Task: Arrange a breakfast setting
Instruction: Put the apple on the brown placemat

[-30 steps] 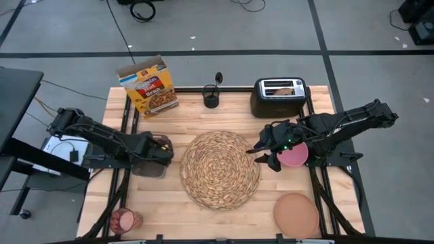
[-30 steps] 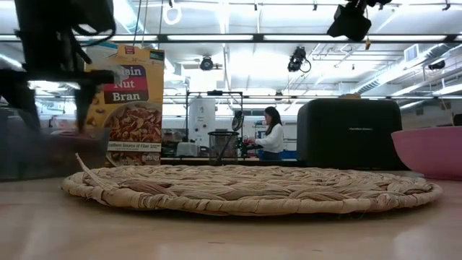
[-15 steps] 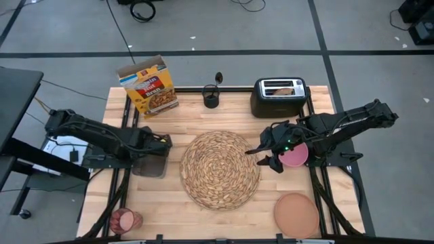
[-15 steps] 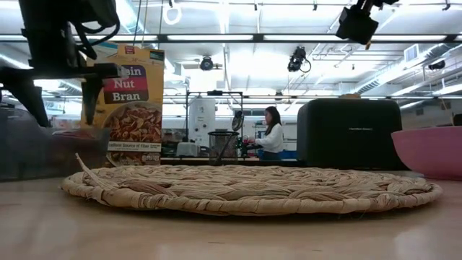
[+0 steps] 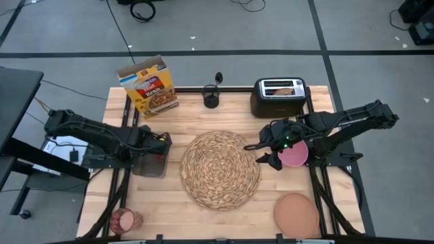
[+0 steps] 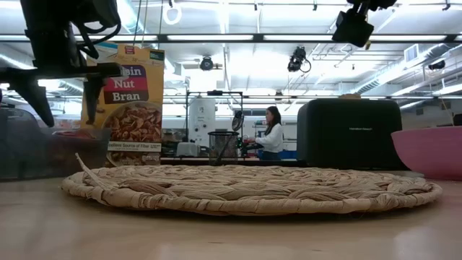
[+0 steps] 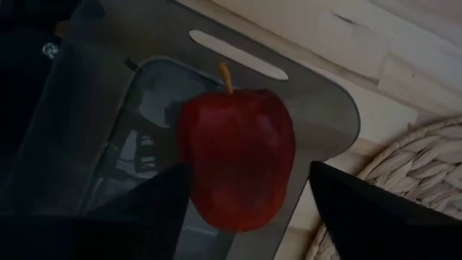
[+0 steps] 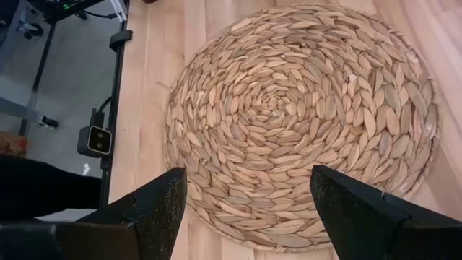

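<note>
1. The bench (image 5: 224, 217) is pale wood planks. On it lie a round straw mat (image 5: 220, 169) in the middle, a cereal box (image 5: 149, 85) and a toaster (image 5: 279, 96) at the back, and a plate (image 5: 296, 214) and a cup (image 5: 124, 219) at the near edge. Beyond is a grey floor, a lit workshop and a person working far off.
2. The right pincer (image 5: 263, 152) stands wide and empty between the mat and the pink bowl (image 5: 296, 155); swinging sideways, it could knock the bowl.
3. The left pincer (image 7: 245, 209) is wide, above the apple (image 7: 237, 155) inside a clear bin (image 7: 317, 108). The round, smooth apple may roll or squirt out if pinched off-centre, and a fingertip may catch the bin wall.
</note>
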`<move>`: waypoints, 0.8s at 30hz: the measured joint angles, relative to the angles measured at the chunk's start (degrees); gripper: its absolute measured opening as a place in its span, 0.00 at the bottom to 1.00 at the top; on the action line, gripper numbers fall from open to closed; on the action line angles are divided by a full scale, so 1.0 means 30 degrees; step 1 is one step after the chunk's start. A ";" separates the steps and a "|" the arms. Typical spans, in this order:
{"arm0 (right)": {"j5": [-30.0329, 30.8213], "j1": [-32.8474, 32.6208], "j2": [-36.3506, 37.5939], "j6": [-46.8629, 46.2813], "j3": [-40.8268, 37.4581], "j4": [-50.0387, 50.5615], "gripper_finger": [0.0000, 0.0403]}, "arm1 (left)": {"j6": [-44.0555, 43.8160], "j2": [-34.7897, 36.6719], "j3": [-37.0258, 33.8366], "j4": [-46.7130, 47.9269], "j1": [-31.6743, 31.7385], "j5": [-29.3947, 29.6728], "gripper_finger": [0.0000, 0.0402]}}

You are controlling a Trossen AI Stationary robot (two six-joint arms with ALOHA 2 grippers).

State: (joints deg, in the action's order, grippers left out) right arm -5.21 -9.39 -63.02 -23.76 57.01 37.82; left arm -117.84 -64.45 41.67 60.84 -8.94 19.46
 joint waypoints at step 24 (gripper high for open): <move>-0.0748 0.0614 0.0172 0.0994 0.0000 0.0704 0.74 | 0.1422 -0.2278 -0.1897 -0.3067 0.3183 -0.2990 0.88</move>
State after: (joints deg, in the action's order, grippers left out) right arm -7.45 -7.55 -62.51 -20.78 57.01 39.93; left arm -113.58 -71.28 35.98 51.64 0.61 10.49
